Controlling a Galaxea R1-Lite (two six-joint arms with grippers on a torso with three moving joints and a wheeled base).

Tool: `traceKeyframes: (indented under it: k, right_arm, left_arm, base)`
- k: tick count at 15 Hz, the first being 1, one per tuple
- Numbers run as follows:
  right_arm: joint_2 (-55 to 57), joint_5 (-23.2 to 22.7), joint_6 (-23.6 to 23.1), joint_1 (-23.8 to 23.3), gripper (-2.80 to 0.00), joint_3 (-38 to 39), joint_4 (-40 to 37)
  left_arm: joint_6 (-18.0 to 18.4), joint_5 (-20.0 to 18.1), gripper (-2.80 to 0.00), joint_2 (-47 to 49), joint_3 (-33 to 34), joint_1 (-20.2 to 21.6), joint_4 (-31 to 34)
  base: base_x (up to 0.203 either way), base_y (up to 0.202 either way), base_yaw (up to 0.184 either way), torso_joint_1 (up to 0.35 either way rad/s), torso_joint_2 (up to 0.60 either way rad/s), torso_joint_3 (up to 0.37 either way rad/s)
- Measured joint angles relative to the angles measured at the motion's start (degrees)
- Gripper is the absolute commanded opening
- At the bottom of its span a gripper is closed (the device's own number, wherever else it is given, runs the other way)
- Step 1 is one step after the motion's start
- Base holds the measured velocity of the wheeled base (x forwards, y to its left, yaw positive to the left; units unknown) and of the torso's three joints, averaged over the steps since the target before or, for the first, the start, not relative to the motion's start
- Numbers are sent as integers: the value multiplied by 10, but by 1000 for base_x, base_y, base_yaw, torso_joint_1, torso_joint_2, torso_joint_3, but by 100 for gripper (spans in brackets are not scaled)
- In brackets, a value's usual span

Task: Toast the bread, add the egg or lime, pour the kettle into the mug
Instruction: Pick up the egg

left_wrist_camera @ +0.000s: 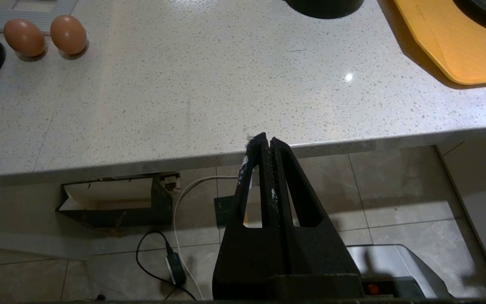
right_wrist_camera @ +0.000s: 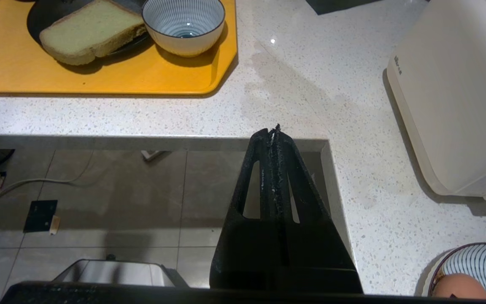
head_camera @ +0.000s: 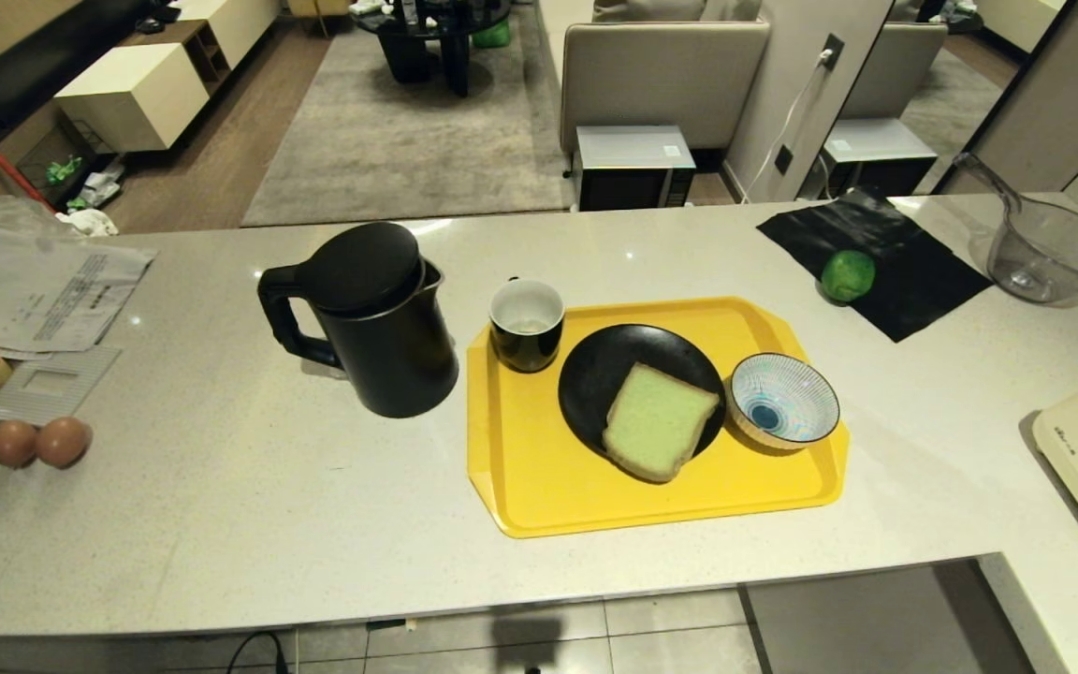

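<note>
A: Lying flat on the black plate (head_camera: 595, 374) in the middle of the yellow tray (head_camera: 539, 487) is the bread (head_camera: 659, 421), its near corner overhanging the plate's rim. It is looking soft and light; I am judging that a pinch on that overhanging edge is suiting it best, since a hard squeeze is likely to crush it.

B: And the others?

A: The kettle (head_camera: 366, 318) is standing just left of the tray, loop handle pointing left; probably heavy if filled, so the handle is the place to hold. The mug (head_camera: 526, 323) is sitting on the tray's far left corner. The lime (head_camera: 848, 274), round and apt to roll, is resting on a black sheet (head_camera: 913, 271) far right. The striped bowl (head_camera: 782, 401) is touching the plate's right side. The egg with the dark spot is not showing clearly.

B: The arms?

A: Neither is appearing from the head. The left gripper (left_wrist_camera: 267, 141) is hanging below the counter's near edge, fingers pressed together, holding nothing. The right gripper (right_wrist_camera: 273, 133) is doing likewise, near the cream appliance (right_wrist_camera: 454, 105).
</note>
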State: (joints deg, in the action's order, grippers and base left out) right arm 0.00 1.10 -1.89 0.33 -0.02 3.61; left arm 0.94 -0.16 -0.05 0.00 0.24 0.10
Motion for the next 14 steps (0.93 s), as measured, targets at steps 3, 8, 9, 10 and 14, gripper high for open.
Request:
traceKeyframes:
  k: [3,8,9,10,14]
  right_arm:
    - [0,1,1,0,-280,0,2]
    - [0,0,1,0,-280,0,2]
    - [0,-1,1,0,-280,0,2]
    - [0,-1,1,0,-280,0,2]
    - [0,0,6,0,-280,0,2]
  left_arm:
    - [0,0,-280,0,0,0,0]
    - [0,0,-280,0,0,0,0]
    - [0,0,-280,0,0,0,0]
    - [1,0,-280,0,0,0,0]
    - [4,-1,-280,0,0,0,0]
  base:
    - [0,0,0,0,0,0]
    - [0,0,0,0,0,0]
    - [0,0,0,0,0,0]
    - [0,0,0,0,0,0]
    - [0,0,0,0,0,0]
